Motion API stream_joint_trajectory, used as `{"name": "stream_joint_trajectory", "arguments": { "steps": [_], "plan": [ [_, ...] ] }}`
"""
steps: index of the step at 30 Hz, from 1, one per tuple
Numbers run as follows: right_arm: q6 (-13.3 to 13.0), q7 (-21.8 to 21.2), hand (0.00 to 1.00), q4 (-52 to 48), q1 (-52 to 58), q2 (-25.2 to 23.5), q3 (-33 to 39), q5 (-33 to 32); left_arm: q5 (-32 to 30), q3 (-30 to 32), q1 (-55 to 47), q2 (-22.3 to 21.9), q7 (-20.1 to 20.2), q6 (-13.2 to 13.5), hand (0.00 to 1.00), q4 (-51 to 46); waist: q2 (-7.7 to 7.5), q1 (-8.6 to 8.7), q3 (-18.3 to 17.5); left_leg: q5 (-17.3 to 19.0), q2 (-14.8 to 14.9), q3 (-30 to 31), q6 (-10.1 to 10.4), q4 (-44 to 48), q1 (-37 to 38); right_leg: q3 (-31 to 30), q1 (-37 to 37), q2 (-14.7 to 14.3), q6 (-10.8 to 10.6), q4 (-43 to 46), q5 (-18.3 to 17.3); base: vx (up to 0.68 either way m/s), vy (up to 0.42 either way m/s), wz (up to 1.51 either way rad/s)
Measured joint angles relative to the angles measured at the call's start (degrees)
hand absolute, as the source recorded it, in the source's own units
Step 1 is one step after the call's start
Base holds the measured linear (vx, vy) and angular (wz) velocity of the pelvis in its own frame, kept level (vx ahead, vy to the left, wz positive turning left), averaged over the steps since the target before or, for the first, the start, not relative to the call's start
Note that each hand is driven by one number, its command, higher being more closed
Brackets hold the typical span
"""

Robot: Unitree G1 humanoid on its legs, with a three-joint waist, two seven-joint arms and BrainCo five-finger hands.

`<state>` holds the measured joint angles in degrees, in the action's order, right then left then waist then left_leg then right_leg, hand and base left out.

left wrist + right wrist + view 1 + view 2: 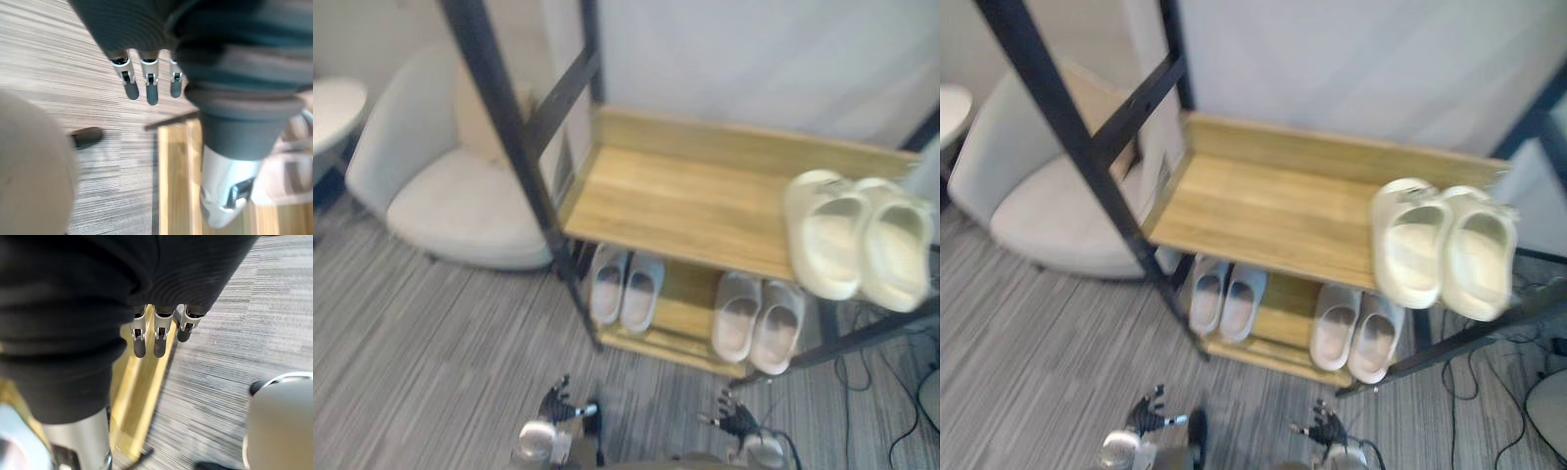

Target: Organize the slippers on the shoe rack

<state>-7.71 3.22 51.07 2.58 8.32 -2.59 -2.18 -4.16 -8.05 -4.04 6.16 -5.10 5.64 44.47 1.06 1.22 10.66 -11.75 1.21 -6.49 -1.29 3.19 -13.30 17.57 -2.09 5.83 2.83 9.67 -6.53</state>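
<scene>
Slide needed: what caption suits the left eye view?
Cream slippers on the top shelf, left grey pair and right grey pair below; left hand, right hand open.

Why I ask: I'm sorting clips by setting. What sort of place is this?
Likely a home or lounge corner, perhaps an entryway: a wooden shoe rack holding slippers, a pale armchair beside it, and striped grey carpet.

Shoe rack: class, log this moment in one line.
cream slippers: top shelf right; left grey pair, right grey pair: lower shelf; left hand, right hand: open, empty
</scene>
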Motion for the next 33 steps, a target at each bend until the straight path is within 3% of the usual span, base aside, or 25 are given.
{"name": "stream_joint_trajectory", "arguments": {
  "steps": [1,2,3,4,5,6,8,12,14,16,19,20,21,25,28,29,31,33],
  "plan": [
    [-0.18,0.28,0.0,-0.81,-0.09,-0.66,0.32,-0.02,-0.34,0.47,0.22,-0.04,-0.2,-0.34,0.0,0.49,-1.73,-0.12,0.74,12.22,-0.04,-7.07,-2.61,14.63,-0.96,1.26,1.1,2.43,-4.01,0.45,-2.54,-0.28,0.012,1.05],
    [-0.13,0.68,0.0,-0.98,-0.02,-0.51,0.41,-0.04,-0.38,0.55,-0.36,-0.38,-0.48,-0.5,0.0,0.66,-1.7,-0.51,0.74,20.16,2.59,-11.31,-0.38,24.91,1.06,2.62,1.53,2.7,-3.95,0.91,-2.51,-0.12,-0.024,0.53],
    [-0.14,0.71,0.0,-1.11,-0.11,-0.53,0.62,-0.03,-0.45,0.53,-0.73,-0.41,-0.57,-0.5,0.0,0.78,-1.39,-0.35,0.64,22.2,3.71,-12.31,0.91,26.15,3.21,2.71,1.7,2.57,-4.17,0.8,-2.27,-0.09,0.076,0.43],
    [-0.17,0.71,0.0,-2.24,0.43,-0.6,0.69,-0.03,-0.86,1.0,-0.88,-0.94,-0.94,-0.5,0.0,1.46,0.22,0.31,-0.13,25.82,5.08,-12.14,4.83,20.86,7.94,3.52,1.7,1.54,-4.9,-0.11,-1.49,-0.06,0.117,0.28],
    [-0.16,0.73,0.0,-2.65,0.57,-0.48,1.02,-0.03,-0.89,1.31,-0.81,-1.27,-1.05,-0.38,0.0,1.87,1.56,0.61,-0.46,26.6,4.77,-11.5,4.24,17.28,9.14,3.48,1.2,0.95,-5.29,-0.15,-1.06,-0.06,0.151,0.28],
    [-0.03,0.73,0.0,-2.44,0.47,-0.98,1.98,0.01,-1.02,1.9,-0.15,-1.34,-1.29,-0.38,0.0,3.07,1.44,0.62,-0.11,26.65,4.2,-11.74,2.99,13.57,10.27,3.46,0.68,0.64,-5.65,-0.12,-0.56,-0.08,0.127,0.08],
    [0.31,0.25,0.0,-2.17,0.95,-2.87,1.71,0.05,-1.42,2.53,0.34,-0.41,-2.06,-0.82,0.0,4.95,-0.25,0.51,0.12,24.84,2.33,-12.38,2.42,11.17,11.3,2.88,-0.27,2.25,-6.14,0.7,0.49,-0.1,0.144,-0.1],
    [0.46,0.2,0.0,-0.37,0.8,-2.27,-0.07,0.11,-2.42,2.42,-1.11,-0.29,-2.39,-1.02,0.0,6.26,-0.84,0.58,-0.05,25.4,0.06,-13.01,1.43,11.94,11.78,0.61,-4.11,6.02,-7.38,10.8,-2.17,-0.06,0.086,-0.09],
    [0.41,0.16,0.0,-0.41,0.81,-2.18,-0.16,-0.01,-2.53,2.14,-1.0,-0.31,-2.38,-1.03,0.0,7.29,-0.85,1.4,-0.05,25.08,-1.02,-10.68,0.59,11.79,12.06,-1.91,-6.07,7.18,-7.34,17.11,-2.54,-0.07,0.001,0.45],
    [0.27,0.12,0.0,-0.45,0.83,-2.6,0.1,0.02,-2.56,1.96,-0.9,-0.28,-2.35,-1.01,0.0,8.02,-0.82,2.19,-0.18,24.5,-1.59,-6.29,-0.26,11.09,12.44,-9.58,-6.89,5.42,-7.07,20.17,-3.39,-0.04,-0.098,1.01],
    [0.22,0.06,0.0,-0.4,1.43,-3.31,0.16,-0.05,-2.57,2.0,0.52,0.0,-2.4,-0.98,0.0,8.58,-2.12,2.84,-0.77,22.19,-3.24,2.18,0.49,8.75,11.01,-24.24,-6.63,-0.65,-7.53,16.82,-5.75,-0.01,-0.181,1.45],
    [0.23,0.01,0.0,-0.37,1.58,-3.38,0.16,-0.06,-2.57,1.97,0.55,0.04,-2.4,-0.94,0.0,8.6,-2.89,2.8,-0.96,21.48,-4.09,3.55,0.92,7.9,10.61,-26.23,-6.42,-1.06,-7.52,14.49,-5.67,0.0,-0.228,1.57],
    [0.27,-0.17,0.0,-0.18,1.86,-3.3,0.18,-0.09,-2.59,1.95,0.76,0.06,-2.4,-0.97,0.0,9.03,-4.05,2.77,-1.35,20.36,-5.67,6.17,1.32,7.52,9.45,-25.24,-5.67,0.65,-7.76,11.85,-8.47,0.0,-0.218,1.25],
    [0.49,-0.3,0.0,0.15,0.32,-2.55,0.13,-0.15,-3.09,2.08,0.5,-1.13,-2.45,-0.94,0.0,9.23,-0.18,1.68,-2.1,18.42,-3.97,10.44,3.13,6.66,6.99,-18.79,-4.62,-0.08,-6.31,8.08,-7.25,0.08,-0.174,0.79],
    [0.49,-0.41,0.0,-0.07,0.02,-3.18,0.03,-0.17,-3.01,2.49,0.73,-1.31,-2.5,-0.9,0.0,8.6,-0.46,1.62,-1.55,19.02,-3.37,11.1,3.96,14.54,2.96,-13.4,-0.65,-0.53,-6.17,6.86,-6.86,0.11,-0.078,0.87],
    [0.49,-0.38,0.0,-0.07,-0.27,-3.34,0.04,-0.17,-2.93,2.47,0.77,-1.33,-2.52,-0.86,0.0,7.83,-0.98,1.56,-1.09,19.02,-3.1,9.65,3.97,16.54,2.31,-11.73,0.57,-0.43,-6.12,6.62,-6.83,0.12,-0.073,1.12],
    [0.46,-0.12,0.0,-0.18,-0.84,-3.65,-0.02,-0.17,-2.41,2.47,0.89,-1.39,-2.56,-0.88,0.0,6.73,-1.5,0.5,-0.51,19.4,-0.83,0.79,3.97,19.07,1.3,-8.42,3.22,-0.5,-5.46,5.36,-6.33,0.07,-0.029,0.83],
    [0.43,0.26,0.0,-0.58,-1.8,-2.75,0.02,-0.19,-2.36,2.48,1.21,-1.56,-2.58,-0.89,0.0,6.7,-0.48,-0.37,-0.51,21.47,2.04,-9.04,1.41,19.04,1.22,-5.82,4.43,-1.21,-5.46,4.63,-6.38,0.04,0.028,0.64]
  ]
}}
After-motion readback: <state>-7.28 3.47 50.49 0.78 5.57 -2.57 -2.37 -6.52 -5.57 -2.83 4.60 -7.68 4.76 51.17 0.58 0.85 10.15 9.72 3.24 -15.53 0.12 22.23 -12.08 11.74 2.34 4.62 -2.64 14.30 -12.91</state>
